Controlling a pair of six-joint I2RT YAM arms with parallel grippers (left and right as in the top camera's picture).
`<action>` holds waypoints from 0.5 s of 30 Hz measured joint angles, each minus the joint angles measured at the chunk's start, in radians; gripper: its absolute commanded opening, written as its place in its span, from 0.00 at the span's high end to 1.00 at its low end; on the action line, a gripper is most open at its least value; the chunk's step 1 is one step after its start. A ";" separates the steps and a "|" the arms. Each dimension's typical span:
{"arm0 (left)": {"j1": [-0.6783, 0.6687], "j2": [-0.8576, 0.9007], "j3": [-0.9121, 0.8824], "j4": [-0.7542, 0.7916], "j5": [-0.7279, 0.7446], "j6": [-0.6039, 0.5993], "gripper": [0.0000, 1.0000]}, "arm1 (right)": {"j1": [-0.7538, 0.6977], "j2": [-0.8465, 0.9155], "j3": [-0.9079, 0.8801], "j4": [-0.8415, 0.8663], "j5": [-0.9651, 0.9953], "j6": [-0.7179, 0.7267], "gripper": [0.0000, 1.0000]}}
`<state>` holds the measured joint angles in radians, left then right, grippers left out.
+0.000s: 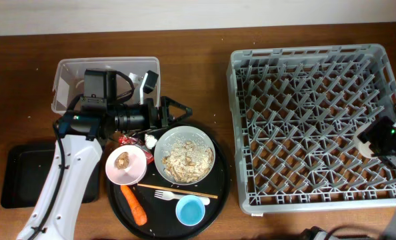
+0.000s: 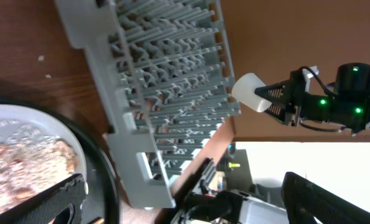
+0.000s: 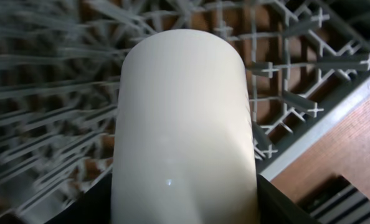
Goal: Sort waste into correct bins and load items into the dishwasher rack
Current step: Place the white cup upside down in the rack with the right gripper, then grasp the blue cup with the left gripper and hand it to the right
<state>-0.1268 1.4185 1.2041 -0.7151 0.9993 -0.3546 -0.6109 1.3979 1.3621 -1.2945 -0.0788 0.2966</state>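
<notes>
My right gripper (image 1: 379,143) is shut on the white cup (image 3: 182,124) and holds it above the right side of the grey dishwasher rack (image 1: 305,120). The left wrist view also shows the cup (image 2: 252,92) over the rack (image 2: 166,93). My left gripper (image 1: 175,113) is open and empty, high above the far rim of the white bowl (image 1: 185,157) of rice-like leftovers. On the round black tray lie a small plate (image 1: 126,165) with a brown lump, a carrot (image 1: 135,203), a white fork (image 1: 168,195), chopsticks (image 1: 181,191), a light blue cup (image 1: 190,211), a red wrapper (image 1: 127,140) and a tissue (image 1: 149,140).
The clear tub (image 1: 105,80) stands at the back left, partly under my left arm. The shallow black tray (image 1: 25,173) lies at the front left. The round tray (image 1: 215,193) sits between it and the rack, on the wooden table.
</notes>
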 measured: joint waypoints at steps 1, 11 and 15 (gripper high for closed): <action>0.000 0.000 0.000 -0.003 -0.014 0.008 0.01 | -0.012 0.054 -0.002 -0.007 0.008 0.010 0.46; -0.001 0.000 0.000 -0.024 -0.077 0.027 0.02 | -0.014 0.200 0.093 -0.061 -0.137 -0.013 0.27; -0.006 0.000 0.003 -0.109 -0.169 0.045 0.41 | 0.013 0.049 0.127 -0.097 -0.341 -0.176 0.23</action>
<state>-0.1326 1.4185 1.2068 -0.8238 0.8307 -0.3099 -0.5983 1.4471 1.4895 -1.3918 -0.4194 0.1207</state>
